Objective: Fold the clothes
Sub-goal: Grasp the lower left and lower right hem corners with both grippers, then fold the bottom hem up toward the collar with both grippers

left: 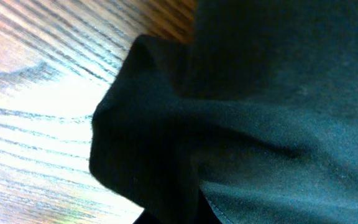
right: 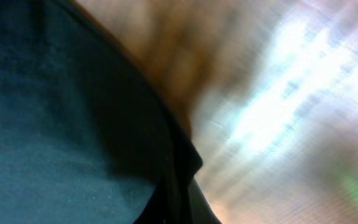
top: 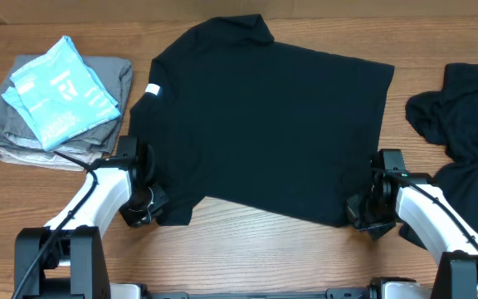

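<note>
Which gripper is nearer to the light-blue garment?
Left. The left gripper is at the spread black T-shirt's corner, a little to the right of the light-blue garment; the right gripper is across the shirt, far from it.

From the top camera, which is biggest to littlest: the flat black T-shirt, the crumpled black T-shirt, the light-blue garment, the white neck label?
1. flat black T-shirt
2. crumpled black T-shirt, partly cut off at the picture's edge
3. light-blue garment
4. white neck label
</note>
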`<state>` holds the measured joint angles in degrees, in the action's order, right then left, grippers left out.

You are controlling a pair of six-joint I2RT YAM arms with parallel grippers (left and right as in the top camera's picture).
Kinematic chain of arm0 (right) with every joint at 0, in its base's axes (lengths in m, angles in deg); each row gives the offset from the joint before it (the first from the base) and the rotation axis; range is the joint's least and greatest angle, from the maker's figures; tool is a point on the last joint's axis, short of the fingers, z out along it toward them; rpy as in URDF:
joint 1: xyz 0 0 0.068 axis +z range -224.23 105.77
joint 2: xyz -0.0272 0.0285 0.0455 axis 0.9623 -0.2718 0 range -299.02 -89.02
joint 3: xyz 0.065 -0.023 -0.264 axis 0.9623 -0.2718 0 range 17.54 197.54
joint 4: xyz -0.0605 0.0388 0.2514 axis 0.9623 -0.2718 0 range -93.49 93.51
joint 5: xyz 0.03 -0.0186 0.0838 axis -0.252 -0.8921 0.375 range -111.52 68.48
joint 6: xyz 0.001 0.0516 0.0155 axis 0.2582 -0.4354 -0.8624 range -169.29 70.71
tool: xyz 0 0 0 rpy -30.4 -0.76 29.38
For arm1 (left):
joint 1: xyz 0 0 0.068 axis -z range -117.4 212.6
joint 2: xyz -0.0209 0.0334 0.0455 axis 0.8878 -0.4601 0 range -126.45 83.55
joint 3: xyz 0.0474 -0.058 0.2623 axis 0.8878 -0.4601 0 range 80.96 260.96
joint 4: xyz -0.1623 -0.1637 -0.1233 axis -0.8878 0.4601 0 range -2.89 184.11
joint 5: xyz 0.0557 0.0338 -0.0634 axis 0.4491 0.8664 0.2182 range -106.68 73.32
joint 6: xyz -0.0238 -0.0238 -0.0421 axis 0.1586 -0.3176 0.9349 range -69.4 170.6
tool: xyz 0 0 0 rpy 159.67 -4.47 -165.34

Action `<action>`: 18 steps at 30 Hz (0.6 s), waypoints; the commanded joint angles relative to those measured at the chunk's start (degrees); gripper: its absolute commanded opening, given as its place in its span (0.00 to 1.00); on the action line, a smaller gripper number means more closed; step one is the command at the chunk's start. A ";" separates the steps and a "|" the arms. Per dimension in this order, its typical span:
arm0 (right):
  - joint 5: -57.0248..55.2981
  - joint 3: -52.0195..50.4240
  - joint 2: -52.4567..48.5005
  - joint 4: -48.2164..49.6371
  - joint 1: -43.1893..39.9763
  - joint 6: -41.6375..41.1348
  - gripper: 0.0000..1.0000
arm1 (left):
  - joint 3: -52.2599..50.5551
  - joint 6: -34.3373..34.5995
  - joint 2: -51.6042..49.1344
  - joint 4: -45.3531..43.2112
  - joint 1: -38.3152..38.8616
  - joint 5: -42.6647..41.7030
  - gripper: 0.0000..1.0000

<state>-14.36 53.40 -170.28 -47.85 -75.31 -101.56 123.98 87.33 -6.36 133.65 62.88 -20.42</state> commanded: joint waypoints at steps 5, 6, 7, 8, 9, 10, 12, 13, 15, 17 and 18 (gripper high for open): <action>-5.99 7.10 0.15 -12.17 -0.66 0.17 0.04 | 0.22 -5.25 0.09 7.17 -0.24 -0.37 0.04; -6.27 8.02 0.26 -13.90 -0.66 0.17 0.04 | 0.26 -5.81 1.11 8.35 -0.24 -0.37 0.04; -6.25 8.72 0.52 -15.43 -0.66 0.17 0.04 | 0.26 -5.99 2.25 9.44 -0.24 -0.35 0.04; -6.23 9.22 0.85 -16.74 -0.66 0.17 0.04 | 0.26 -6.10 3.87 10.88 -0.24 -0.35 0.04; -6.19 9.46 1.18 -17.70 -0.66 0.17 0.04 | 0.26 -6.10 5.25 12.00 -0.24 -0.35 0.04; -6.19 9.62 1.68 -18.73 -0.66 0.20 0.04 | 0.28 -6.10 6.91 13.18 -0.24 -0.35 0.04; -6.03 9.62 2.91 -20.59 -0.66 0.20 0.04 | 0.28 -6.14 10.49 15.43 -0.24 -0.35 0.04; -6.01 9.62 3.50 -21.40 -0.66 0.20 0.04 | 0.33 -6.16 12.48 16.68 -0.24 -0.39 0.04; -5.77 9.62 4.92 -22.93 -0.66 0.98 0.04 | 0.44 -6.16 15.89 17.81 -0.24 -2.32 0.04; -3.34 9.66 6.34 -23.32 -0.66 2.97 0.04 | 0.94 -6.10 18.67 18.43 -0.24 -4.33 0.04; -2.05 9.70 7.08 -23.56 -0.66 3.52 0.04 | 1.68 -6.10 19.85 19.19 -0.24 -5.16 0.04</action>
<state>-18.65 61.79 -165.91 -71.04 -75.70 -100.49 124.20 82.08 9.90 151.77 62.88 -22.52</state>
